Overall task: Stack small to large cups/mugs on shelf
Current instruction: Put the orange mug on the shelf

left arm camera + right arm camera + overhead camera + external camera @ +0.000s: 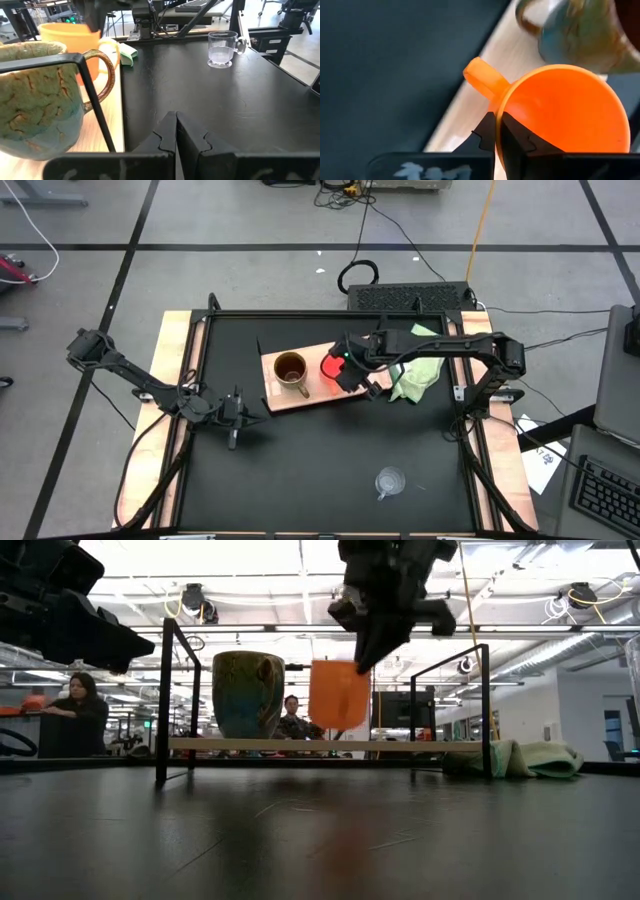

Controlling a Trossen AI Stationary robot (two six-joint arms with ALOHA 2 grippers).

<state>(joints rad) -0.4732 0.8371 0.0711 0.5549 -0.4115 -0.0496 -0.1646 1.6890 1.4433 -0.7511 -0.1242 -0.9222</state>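
Three cups: brown mug point(290, 368) & orange cup point(331, 366) on shelf point(282, 397) mid-frame, clear cup point(388, 481) lower right. Right claw point(347, 363) pinches orange cup's rim; left claw point(233, 420) closed, empty.

Off-task stuff: a crumpled light green cloth point(417, 377) sits on the black table point(330, 460), just beside the right gripper on its outer side. Beyond that gripper, off the table's far edge, there's a black keyboard point(410, 297) with cables on the floor. Two people point(78, 710) sit way back in the room in the low view.
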